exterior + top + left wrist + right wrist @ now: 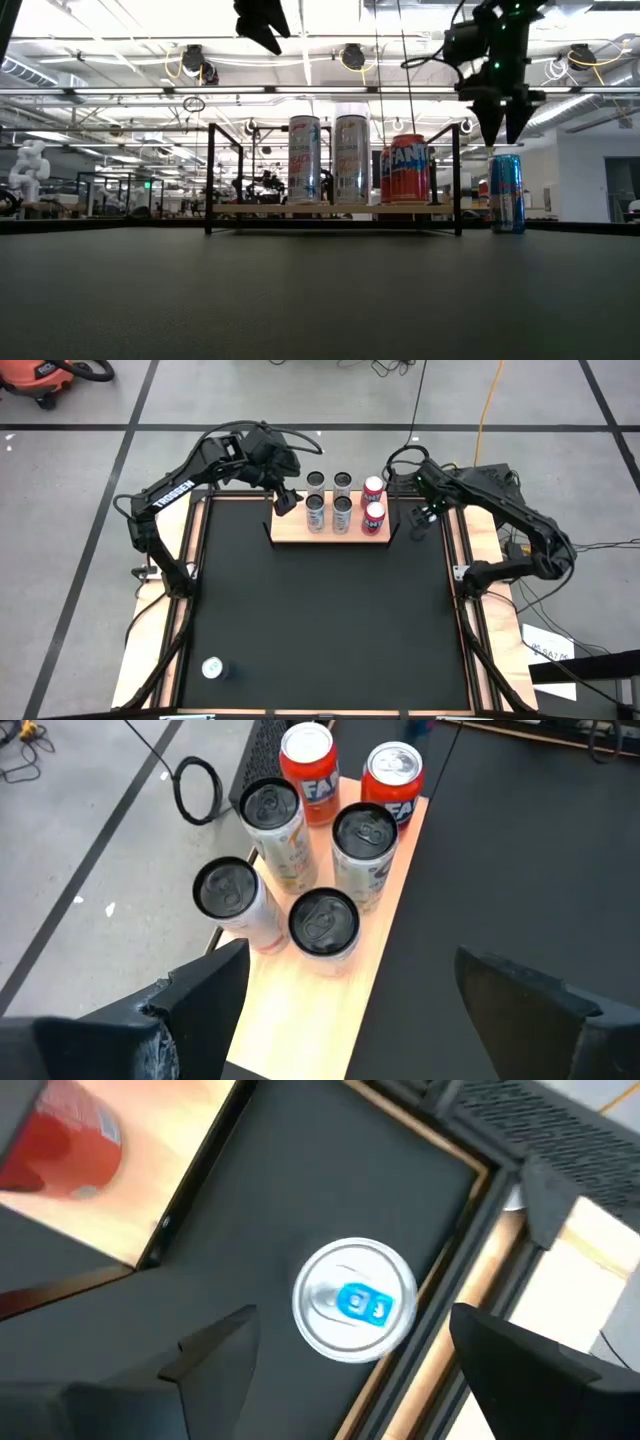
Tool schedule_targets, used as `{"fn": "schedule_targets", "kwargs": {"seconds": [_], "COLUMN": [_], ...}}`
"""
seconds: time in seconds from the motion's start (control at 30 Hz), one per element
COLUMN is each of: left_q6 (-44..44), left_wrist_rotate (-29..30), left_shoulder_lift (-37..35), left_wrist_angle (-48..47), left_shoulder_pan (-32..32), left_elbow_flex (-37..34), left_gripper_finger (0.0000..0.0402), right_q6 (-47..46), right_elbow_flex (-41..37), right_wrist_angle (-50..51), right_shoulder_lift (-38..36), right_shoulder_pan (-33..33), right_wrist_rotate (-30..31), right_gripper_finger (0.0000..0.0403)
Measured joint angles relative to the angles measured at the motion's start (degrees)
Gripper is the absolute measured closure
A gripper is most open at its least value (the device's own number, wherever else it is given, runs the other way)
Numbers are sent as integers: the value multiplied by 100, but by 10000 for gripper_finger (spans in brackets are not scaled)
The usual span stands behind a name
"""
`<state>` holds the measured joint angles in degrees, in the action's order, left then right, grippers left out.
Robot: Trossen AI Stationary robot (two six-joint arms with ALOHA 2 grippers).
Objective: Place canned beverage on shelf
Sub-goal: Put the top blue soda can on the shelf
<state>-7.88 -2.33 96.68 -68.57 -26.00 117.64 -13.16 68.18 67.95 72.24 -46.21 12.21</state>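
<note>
The shelf (330, 532) carries four silver cans (316, 513) and two red cans (374, 517). The left gripper (287, 501) hangs over the shelf's bare end, fingers wide and empty. Just past the shelf's other end, the right gripper (505, 118) hovers spread above a blue can (507, 194) on the mat (320, 630); a lone can (212, 669) lies well away from the shelf.

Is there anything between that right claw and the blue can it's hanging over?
Nothing visible. The right claw hangs open straight above the blue can, which stands alone on the mat beside the shelf. The shelf's cans sit off to one side, and the left claw is over the shelf's other end.
</note>
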Motion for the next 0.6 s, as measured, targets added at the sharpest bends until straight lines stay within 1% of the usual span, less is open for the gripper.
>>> {"fn": "schedule_targets", "kwargs": {"seconds": [0.1, 0.33, 0.5, 0.6], "left_q6": [-6, -4, -5, -4], "left_wrist_rotate": [34, 120, 133, 136], "left_shoulder_lift": [-30, -33, -33, -33], "left_wrist_angle": [11, -17, -139, -138], "left_shoulder_pan": [-8, -15, -15, -15], "left_elbow_flex": [0, 0, 0, 0], "left_gripper_finger": [56, 56, 56, 56], "right_q6": [199, 204, 191, 189], "right_elbow_flex": [0, 0, 0, 0], "right_wrist_angle": [-6, 6, 39, 16], "right_shoulder_lift": [205, 502, 667, 751], "right_shoulder_pan": [-171, -477, -596, -605], "right_wrist_rotate": [-217, -370, -778, -783], "right_gripper_finger": [91, 91, 91, 92]}}
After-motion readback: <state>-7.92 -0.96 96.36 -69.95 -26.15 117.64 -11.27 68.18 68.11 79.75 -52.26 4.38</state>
